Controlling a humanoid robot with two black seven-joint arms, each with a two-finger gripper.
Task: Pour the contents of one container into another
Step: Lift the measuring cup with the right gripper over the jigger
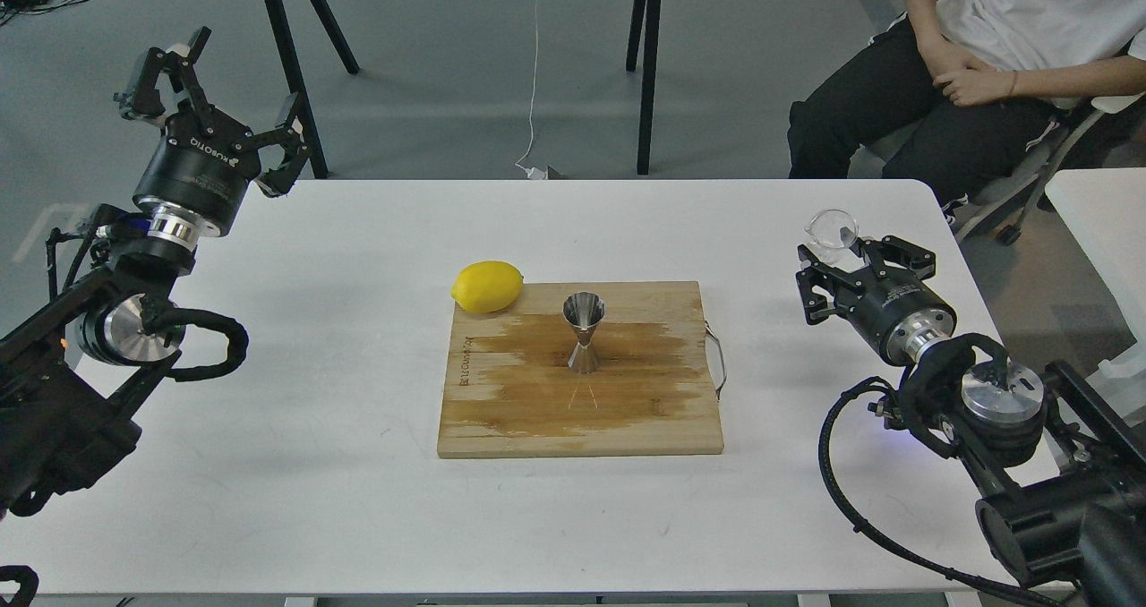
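Glass cup (pixel 832 231) sits at the far end of the right gripper (pixel 846 267), above the right part of the white table (pixel 358 464), well apart from the cutting board. It looks upright and transparent, with a small lip on its rim, and I cannot tell if there is liquid inside.

From the largest thing to the smallest: the white table fills most of the view. Behind its far right corner a person (pixel 976 61) in a white shirt and dark trousers sits on a chair. The two black arms come next. The left gripper (pixel 210 97) is raised over the far left corner of the table, its fingers spread wide apart with nothing between them. The right gripper points toward the far side, its fingers closed on the lower part of the glass cup.

In the middle of the table lies a wooden cutting board (pixel 627 419) with a darker wet-looking stain across it and a thin metal handle on its right edge. A yellow lemon (pixel 487 286) rests at the far left corner of the board, touching it. The steel jigger (pixel 584 333) stands upright near the center of the board, just right of the lemon, its open cone facing up.
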